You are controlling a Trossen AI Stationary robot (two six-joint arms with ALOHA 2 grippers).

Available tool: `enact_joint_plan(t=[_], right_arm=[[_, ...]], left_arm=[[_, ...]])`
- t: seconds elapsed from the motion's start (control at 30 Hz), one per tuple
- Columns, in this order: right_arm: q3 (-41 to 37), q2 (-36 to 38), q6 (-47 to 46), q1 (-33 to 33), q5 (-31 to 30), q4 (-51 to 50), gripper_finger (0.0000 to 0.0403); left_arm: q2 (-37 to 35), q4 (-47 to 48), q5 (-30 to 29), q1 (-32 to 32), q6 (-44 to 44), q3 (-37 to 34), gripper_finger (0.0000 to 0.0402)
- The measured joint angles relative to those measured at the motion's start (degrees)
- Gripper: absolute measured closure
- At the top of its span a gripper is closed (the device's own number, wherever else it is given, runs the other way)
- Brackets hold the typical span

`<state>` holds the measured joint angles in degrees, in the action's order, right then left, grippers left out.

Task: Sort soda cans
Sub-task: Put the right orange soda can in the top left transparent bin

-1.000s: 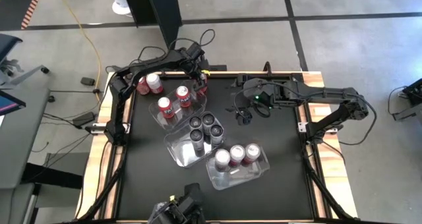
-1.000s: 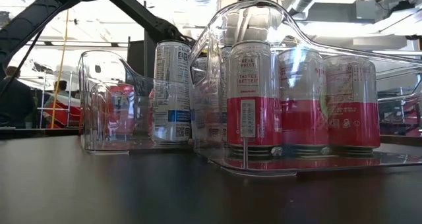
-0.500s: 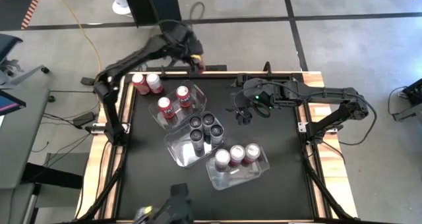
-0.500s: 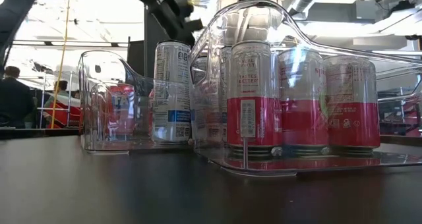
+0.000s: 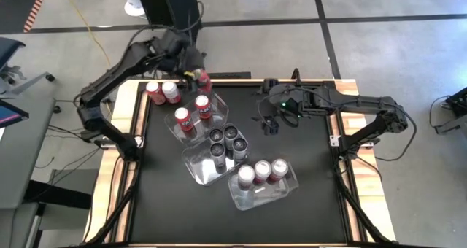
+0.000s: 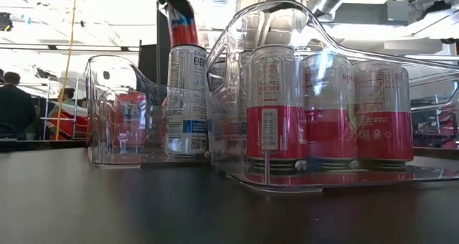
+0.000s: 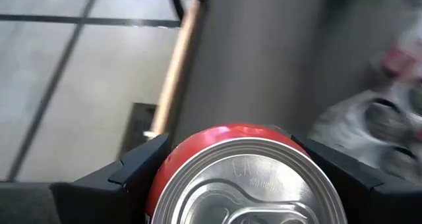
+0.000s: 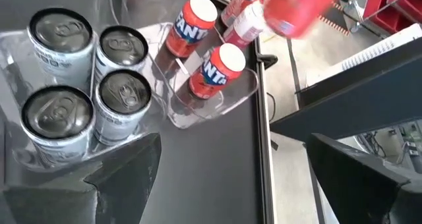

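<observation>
The left claw has swung back over the far edge of the worktop from where it reached half a second ago, out beyond that edge, and it now hangs just past the far end of the red-can tub. It is pinching a red can: the left wrist view shows that can's silver top and red shoulder wedged between the two dark fingers, and the low view shows the can held aloft, clear of everything below. The red-can tub holds two red cans, with two more red cans standing loose at the far left corner of the worktop. The middle tub holds the four dark-topped cans, and the near tub three red-and-white cans. So the carried can looks headed for the red group, and lowering it into the far open end of that tub seems the natural next step. The right claw waits over the far middle of the worktop, its fingers spread and holding nothing.
</observation>
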<state>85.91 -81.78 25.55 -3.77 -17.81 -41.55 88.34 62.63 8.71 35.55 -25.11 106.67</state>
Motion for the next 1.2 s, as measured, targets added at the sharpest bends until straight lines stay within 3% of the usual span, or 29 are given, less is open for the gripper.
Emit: enact_joint_plan(t=[0.17,0.33,0.5,0.73,0.93,1.2], right_arm=[[0.00,0.00,0.24,-0.61,1.01,-0.65,0.0006],[0.00,0.00,1.31,-0.57,2.98,-0.47,0.0006],[0.00,0.00,1.34,-0.59,3.02,-0.47,0.0006],[0.00,0.00,1.51,-0.97,3.02,-0.02,0.0006],[0.00,0.00,0.34,-2.00,3.01,0.22,0.0006],[0.00,0.00,-1.50,-2.42,3.00,0.22,0.0006]], left_arm=[[0.12,4.69,-1.58,-5.04,3.52,-1.24,0.0118],[-1.19,0.12,-7.30,-8.73,7.33,-11.73,0.0118],[-6.05,-10.27,-7.86,-10.14,10.05,-24.37,0.0118],[-10.63,-24.13,-4.25,-10.12,11.70,-38.64,0.0118],[-7.51,-30.40,-4.30,-10.10,10.36,-43.13,0.0118],[-0.30,-35.90,-4.28,-10.01,5.29,-42.95,0.0118]])
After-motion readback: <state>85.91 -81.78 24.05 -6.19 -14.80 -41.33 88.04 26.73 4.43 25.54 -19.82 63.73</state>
